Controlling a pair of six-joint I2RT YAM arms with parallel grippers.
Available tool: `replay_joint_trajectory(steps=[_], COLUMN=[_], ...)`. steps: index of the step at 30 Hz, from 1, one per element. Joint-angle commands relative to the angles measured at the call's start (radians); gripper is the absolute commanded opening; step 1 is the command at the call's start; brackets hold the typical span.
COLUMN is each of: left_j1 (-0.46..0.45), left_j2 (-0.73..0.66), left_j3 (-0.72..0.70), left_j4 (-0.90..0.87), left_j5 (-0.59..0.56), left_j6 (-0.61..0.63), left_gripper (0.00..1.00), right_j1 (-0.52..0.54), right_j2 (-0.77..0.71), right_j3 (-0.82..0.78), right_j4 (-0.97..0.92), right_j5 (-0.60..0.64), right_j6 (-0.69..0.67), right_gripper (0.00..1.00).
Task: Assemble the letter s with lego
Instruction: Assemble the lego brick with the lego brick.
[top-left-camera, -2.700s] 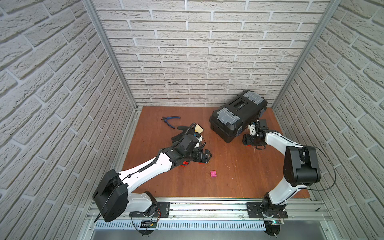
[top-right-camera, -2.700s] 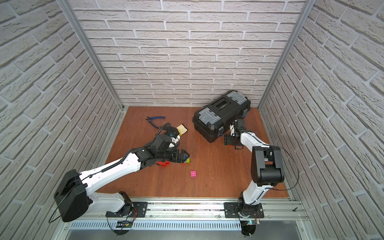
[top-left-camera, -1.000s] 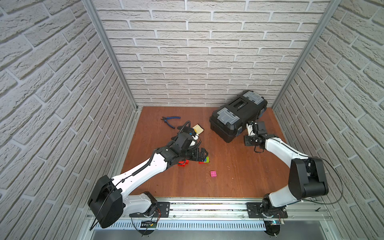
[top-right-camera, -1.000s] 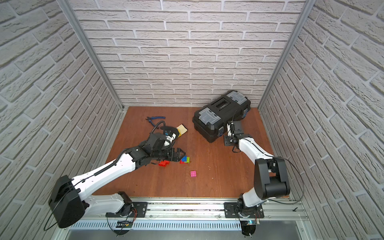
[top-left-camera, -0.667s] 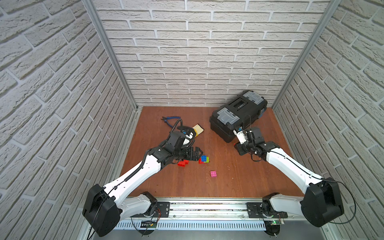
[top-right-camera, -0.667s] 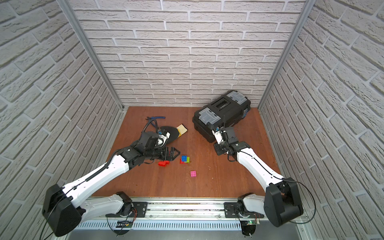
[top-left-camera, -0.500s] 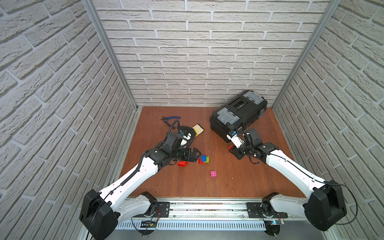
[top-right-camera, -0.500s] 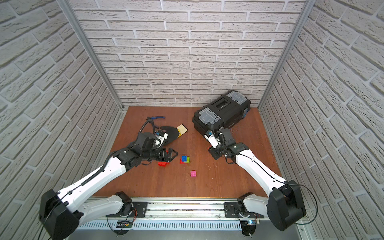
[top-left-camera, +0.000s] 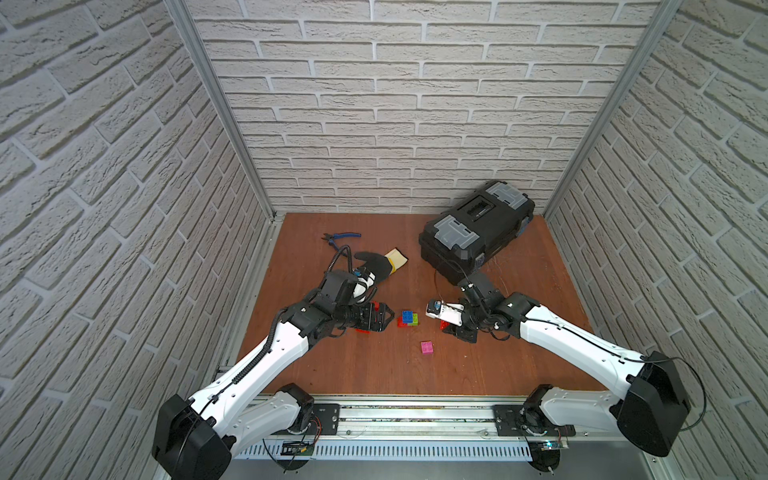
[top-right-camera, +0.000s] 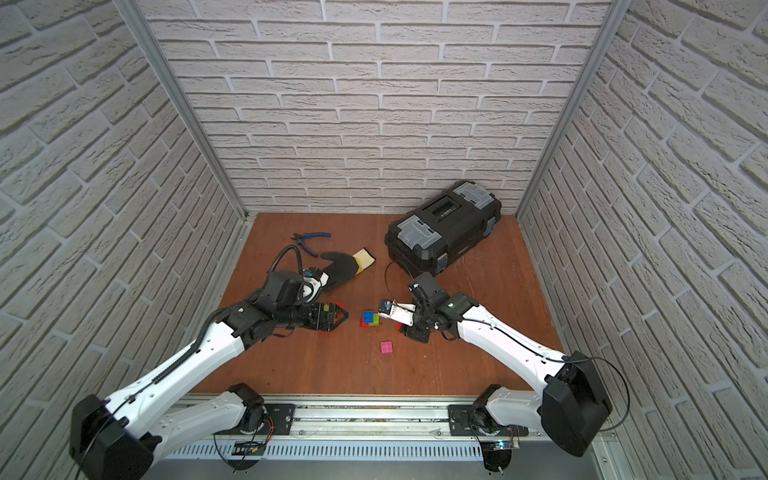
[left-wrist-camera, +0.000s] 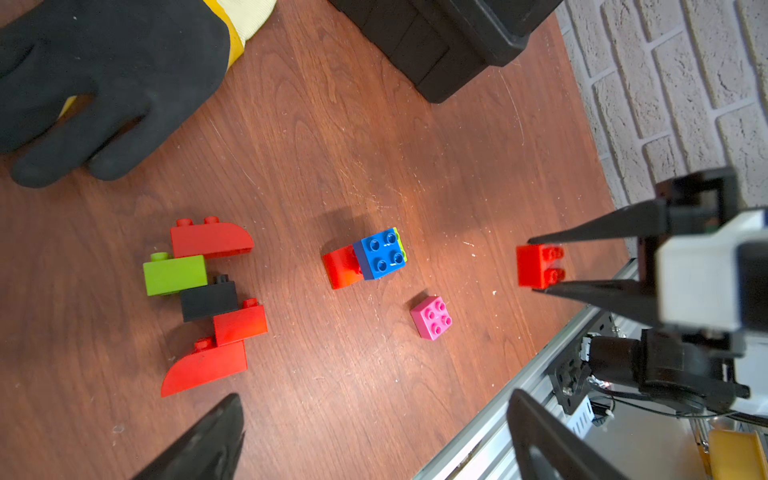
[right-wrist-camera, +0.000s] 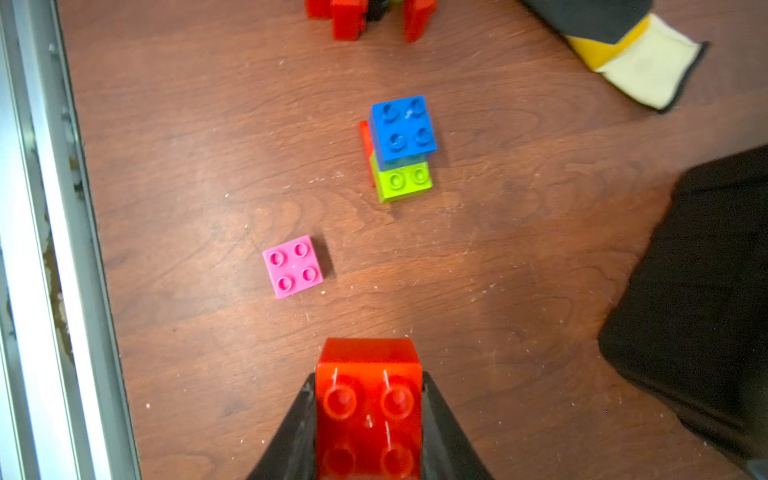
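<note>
The right tool (left-wrist-camera: 532, 266) is gripping a red brick (right-wrist-camera: 368, 395) over the bench (left-wrist-camera: 332, 124), the left tool (top-left-camera: 388, 318) is hanging open above a seemingly part-built S (left-wrist-camera: 208, 299), and a stack (left-wrist-camera: 378, 253) and pink brick (left-wrist-camera: 431, 318) are lying unused between.

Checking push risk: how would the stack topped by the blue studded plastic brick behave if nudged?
Probably stiff and light: small hard plastic. The blue studded plastic brick sits offset on a lime green brick beside a red piece, so a high nudge might tip or split it.
</note>
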Motion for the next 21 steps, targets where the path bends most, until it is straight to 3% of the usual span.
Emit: replay_joint_trajectory(steps=[1, 8, 21], left_j1=[0.013, 0.027, 0.036], left_j2=[-0.021, -0.013, -0.012], left_j3=[-0.022, -0.032, -0.056], left_j4=[-0.003, 0.010, 0.028], left_j5=[0.017, 0.034, 0.046], left_j6=[0.020, 0.020, 0.021], left_gripper=[0.98, 0.98, 0.98], right_j1=[0.031, 0.087, 0.105], right_j2=[0.039, 0.116, 0.239], right_j3=[0.014, 0.036, 0.092], right_j4=[-0.042, -0.040, -0.030], right_j5=[-0.001, 0.027, -0.053], right_j6=[-0.128, -0.230, -0.220], right_gripper=[0.25, 0.26, 0.21])
